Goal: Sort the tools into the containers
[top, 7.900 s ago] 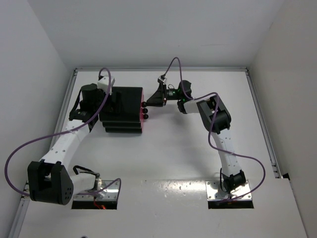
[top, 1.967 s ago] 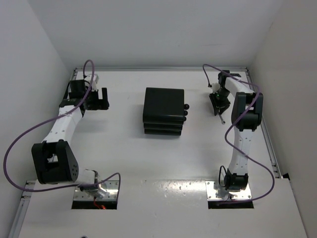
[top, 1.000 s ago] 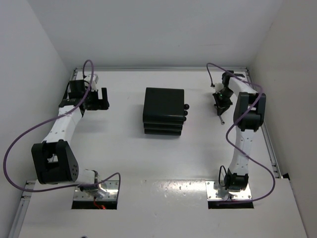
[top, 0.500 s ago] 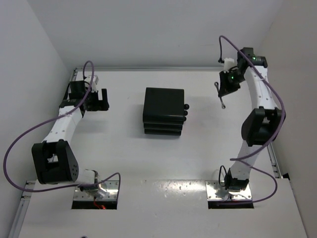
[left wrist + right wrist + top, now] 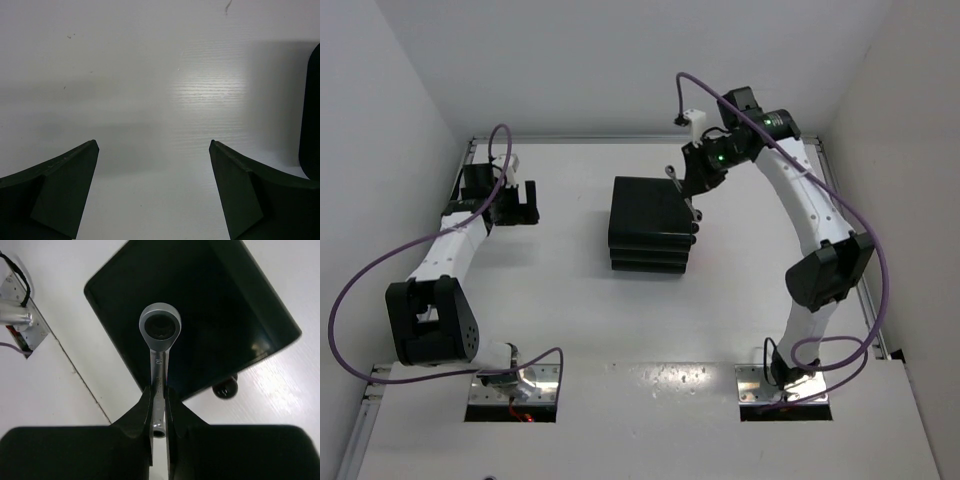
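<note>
Wrench [image 5: 159, 357]: gripped by its shank between the 2 fingers of my right gripper [image 5: 158, 394], ring end pointing away from the wrist, held over the top of the black cabinet [image 5: 210, 300], near the edge where the knobs show. Left gripper [image 5: 152, 145]: I see its fingers spread wide, holding nothing, above the white table [image 5: 150, 60], well left of the cabinet.

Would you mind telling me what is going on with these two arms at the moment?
The right gripper is shut on a silver wrench, held by its shaft with the ring end out, above the black cabinet. The cabinet looks closed; knobs show at its edge. The left gripper hangs open and empty over the table.
</note>
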Action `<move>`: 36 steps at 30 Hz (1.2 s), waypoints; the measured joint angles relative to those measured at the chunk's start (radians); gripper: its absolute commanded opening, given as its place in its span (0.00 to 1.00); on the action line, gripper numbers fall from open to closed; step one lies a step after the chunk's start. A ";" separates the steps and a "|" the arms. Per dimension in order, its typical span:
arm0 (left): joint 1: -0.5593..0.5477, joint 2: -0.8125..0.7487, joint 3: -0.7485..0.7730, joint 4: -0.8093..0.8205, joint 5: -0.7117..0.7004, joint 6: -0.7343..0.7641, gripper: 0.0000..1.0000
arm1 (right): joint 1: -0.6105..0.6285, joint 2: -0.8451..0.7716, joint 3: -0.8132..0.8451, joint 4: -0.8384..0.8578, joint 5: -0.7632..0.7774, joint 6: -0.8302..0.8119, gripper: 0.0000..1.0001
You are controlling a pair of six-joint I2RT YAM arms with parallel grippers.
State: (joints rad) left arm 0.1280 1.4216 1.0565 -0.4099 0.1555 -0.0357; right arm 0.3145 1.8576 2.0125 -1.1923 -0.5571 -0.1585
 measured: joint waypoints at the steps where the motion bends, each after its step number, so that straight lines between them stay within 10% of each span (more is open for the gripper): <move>1: 0.000 0.002 0.000 0.000 -0.003 0.000 1.00 | 0.010 0.005 0.008 0.006 0.000 0.004 0.00; 25: 0.000 0.012 0.000 0.000 -0.019 0.000 1.00 | 0.180 0.240 0.130 0.057 0.235 -0.016 0.00; 31: 0.000 0.023 0.000 0.002 -0.017 0.000 1.00 | 0.190 0.246 0.137 0.058 0.244 -0.024 0.38; 36: 0.000 0.023 0.000 0.007 -0.017 0.000 1.00 | 0.194 0.246 0.142 0.064 0.248 -0.026 0.49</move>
State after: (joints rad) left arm 0.1280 1.4441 1.0565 -0.4030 0.1387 -0.0357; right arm 0.5087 2.1033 2.1540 -1.1278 -0.3096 -0.1848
